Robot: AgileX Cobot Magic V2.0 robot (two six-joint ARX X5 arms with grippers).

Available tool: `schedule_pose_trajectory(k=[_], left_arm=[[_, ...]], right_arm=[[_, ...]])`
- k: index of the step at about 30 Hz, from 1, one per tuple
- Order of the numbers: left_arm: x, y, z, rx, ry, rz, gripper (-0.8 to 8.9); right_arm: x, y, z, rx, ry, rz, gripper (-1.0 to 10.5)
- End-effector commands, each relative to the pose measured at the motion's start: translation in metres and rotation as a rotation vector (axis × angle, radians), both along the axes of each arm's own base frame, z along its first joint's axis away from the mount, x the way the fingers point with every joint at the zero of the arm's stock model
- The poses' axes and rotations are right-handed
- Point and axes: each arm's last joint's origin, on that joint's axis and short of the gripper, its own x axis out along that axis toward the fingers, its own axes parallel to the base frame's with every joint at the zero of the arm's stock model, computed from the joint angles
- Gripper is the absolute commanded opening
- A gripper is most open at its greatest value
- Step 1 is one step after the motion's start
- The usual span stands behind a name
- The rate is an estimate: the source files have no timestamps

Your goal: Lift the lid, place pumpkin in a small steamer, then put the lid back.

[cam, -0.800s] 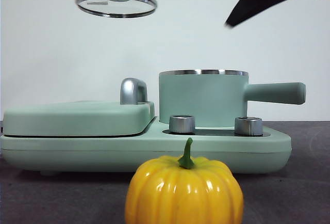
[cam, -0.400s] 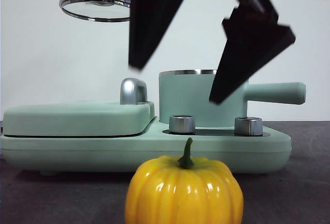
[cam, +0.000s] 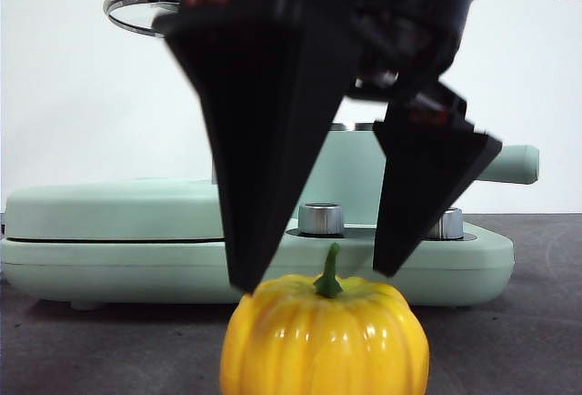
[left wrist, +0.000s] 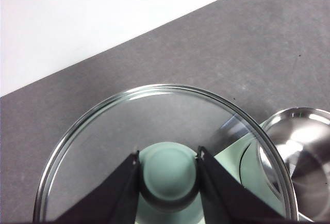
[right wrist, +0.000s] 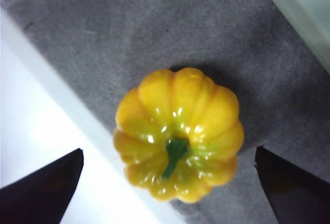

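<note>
Right claw [cam: 314, 277] spread wide, poised above pumpkin [cam: 325, 336].

Right gripper [cam: 314, 277] descends over the pumpkin [cam: 325, 339].

One second earlier only a black tip showed at the upper right of the front view; half a second ago the parted jaws hung in front of the small steamer [cam: 350, 177]; now they fill the upper middle of the view, tips just above the pumpkin's shoulders on either side of its stem and hiding most of the pot. The lid [cam: 136, 8], carried by the left gripper [left wrist: 168, 158], has shifted leftward at the top of the view.
</note>
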Motion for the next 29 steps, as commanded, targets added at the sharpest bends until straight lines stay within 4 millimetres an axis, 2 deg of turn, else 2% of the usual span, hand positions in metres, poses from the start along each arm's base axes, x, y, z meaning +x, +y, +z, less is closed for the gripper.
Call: schedule_pose_trajectory(k=[1,19,21,25,29], left_arm=[[-0.001,-0.001,0.010,-0.022,-0.047,-0.007,0.16],[-0.001,-0.001,0.010,-0.023,-0.047,-0.007,0.16],[-0.001,-0.001,0.010,-0.023,-0.047,-0.007,0.16],[-0.001,-0.001,0.010,-0.023,-0.047,-0.007,0.16],[-0.001,-0.001,0.010,-0.023,-0.046,-0.007,0.16]], right_arm=[[0.001,0.010,-0.005,-0.005,0.004,0.005,5.5],[0.007,0.022,-0.036,-0.062,0.070,0.014,5.4],[0.007,0.022,-0.036,-0.066,0.073,0.013,5.1],[0.007,0.023,-0.036,-0.055,0.089,0.017,3.7],[0.007,0.023,-0.036,-0.054,0.088,0.015,3.3]])
